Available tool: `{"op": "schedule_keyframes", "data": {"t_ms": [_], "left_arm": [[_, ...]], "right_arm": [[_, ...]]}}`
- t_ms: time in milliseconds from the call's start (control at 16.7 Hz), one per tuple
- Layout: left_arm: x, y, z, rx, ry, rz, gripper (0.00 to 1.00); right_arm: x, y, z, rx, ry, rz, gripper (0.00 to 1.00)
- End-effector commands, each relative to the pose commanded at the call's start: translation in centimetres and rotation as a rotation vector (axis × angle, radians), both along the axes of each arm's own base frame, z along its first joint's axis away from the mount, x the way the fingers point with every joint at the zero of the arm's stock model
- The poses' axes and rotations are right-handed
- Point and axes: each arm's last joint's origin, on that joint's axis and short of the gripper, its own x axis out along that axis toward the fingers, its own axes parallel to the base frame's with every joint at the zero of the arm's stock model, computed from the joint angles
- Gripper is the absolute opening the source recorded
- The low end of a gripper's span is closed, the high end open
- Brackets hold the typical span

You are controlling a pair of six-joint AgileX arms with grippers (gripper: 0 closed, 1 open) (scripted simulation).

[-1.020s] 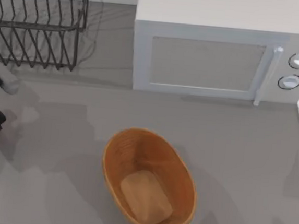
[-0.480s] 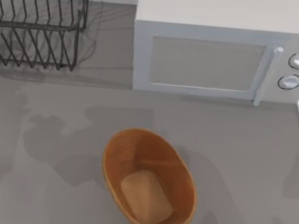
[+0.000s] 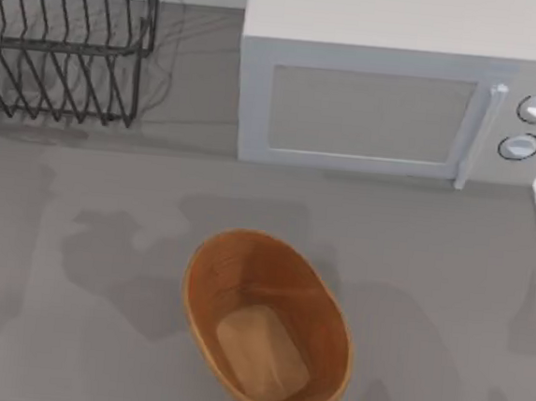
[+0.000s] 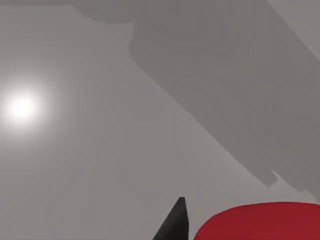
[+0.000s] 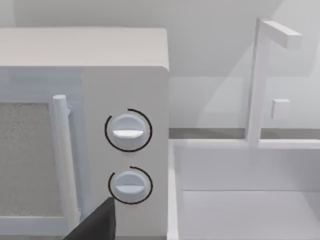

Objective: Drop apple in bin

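Observation:
The apple is a bright red rounded shape at the near edge of the left wrist view, close to the camera and above the bare grey table. My left gripper is shut on it, with one black fingertip showing beside it. The bin is an oval orange-brown basket with a tan flat bottom. It stands empty at the front middle of the table in the top view. A black fingertip of my right arm shows in the right wrist view, facing the microwave's knobs.
A white microwave stands at the back, its two knobs on the right. A black wire dish rack sits at the back left. A white sink with a tap lies to the right of the microwave.
One second ago my left gripper with the apple was at the top view's left edge; it has since left that view. The arm shadows on the table have shifted right, towards the bin.

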Motion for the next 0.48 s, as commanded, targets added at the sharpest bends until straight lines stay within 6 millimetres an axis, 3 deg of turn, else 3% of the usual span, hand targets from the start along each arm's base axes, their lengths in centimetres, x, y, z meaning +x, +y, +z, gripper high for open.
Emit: {"op": "schedule_keyframes", "data": {"t_ms": [120, 240, 480], "left_arm": [[0.4, -1.9, 0.1, -0.006, -0.003, -0.053, 0.00], [0.7, -5.3, 0.2, -0.018, -0.002, -0.148, 0.00], [-0.8, -15.9, -0.2, -0.048, 0.035, -0.442, 0.00]], "right_arm": [[0.0, 0.0, 0.0, 0.000, 0.000, 0.000, 1.00], [0.0, 0.0, 0.0, 0.000, 0.000, 0.000, 1.00], [0.0, 0.0, 0.0, 0.000, 0.000, 0.000, 1.00]]}}
